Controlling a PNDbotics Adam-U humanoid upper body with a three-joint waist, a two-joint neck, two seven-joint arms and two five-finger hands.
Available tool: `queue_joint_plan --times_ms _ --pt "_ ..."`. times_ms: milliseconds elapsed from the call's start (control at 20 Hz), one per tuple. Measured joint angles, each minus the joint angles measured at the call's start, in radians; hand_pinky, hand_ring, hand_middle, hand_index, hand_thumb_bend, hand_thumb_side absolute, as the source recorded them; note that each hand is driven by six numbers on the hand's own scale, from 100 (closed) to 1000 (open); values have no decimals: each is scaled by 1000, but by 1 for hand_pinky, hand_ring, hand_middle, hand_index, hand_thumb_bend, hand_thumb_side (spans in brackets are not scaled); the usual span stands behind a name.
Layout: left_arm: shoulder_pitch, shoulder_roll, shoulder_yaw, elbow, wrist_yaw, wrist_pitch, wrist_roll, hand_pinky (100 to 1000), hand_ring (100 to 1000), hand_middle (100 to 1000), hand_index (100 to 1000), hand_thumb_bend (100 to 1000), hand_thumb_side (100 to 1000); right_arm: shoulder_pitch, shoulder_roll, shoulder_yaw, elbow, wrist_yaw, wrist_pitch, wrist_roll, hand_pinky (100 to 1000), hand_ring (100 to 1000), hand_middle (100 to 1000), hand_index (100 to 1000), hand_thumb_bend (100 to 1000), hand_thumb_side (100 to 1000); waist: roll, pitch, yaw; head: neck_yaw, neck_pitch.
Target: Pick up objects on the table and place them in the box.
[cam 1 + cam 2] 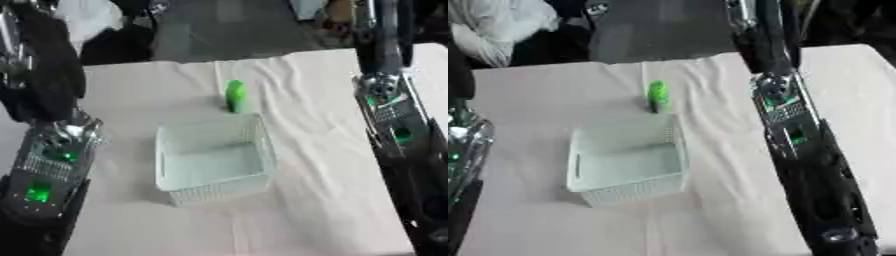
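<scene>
A small green bottle (235, 96) stands upright on the white cloth, just behind the far rim of the white mesh box (219, 191). Nothing shows inside the box. My left arm rises along the left edge. Its hand (45, 75) is a dark shape past the silver wrist, well left of the bottle. My right arm runs up the right side. Its hand (383, 45) is a black shape at the table's far right, right of the bottle. Both hands are apart from the bottle and the box.
The white cloth (297, 210) covers the table and is creased around the box. Beyond the far edge lie dark floor (219, 30) and a white and black heap (500, 30) at the upper left.
</scene>
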State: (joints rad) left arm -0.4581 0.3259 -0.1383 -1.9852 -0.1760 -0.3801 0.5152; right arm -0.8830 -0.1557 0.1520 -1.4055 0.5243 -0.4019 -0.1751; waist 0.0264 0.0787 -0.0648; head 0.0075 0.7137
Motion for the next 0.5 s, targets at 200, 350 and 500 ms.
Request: queue_joint_plan --times_ms 200,350,500 --pt "6 0 0 0 3 2 -2 667 795 899 913 316 1000 -65 13 5 149 72 -20 18 542 586 671 814 370 1000 -1 0 0 0 3" --pt "7 0 0 0 5 4 -4 668 795 899 912 315 1000 -97 27 5 246 124 -38 23 543 588 681 823 394 1000 -1 0 0 0 3" --pt "7 0 -1 0 5 4 -4 667 795 899 912 316 1000 -136 40 -1 340 180 -51 27 545 589 686 832 422 1000 -1 -1 1 0 3"
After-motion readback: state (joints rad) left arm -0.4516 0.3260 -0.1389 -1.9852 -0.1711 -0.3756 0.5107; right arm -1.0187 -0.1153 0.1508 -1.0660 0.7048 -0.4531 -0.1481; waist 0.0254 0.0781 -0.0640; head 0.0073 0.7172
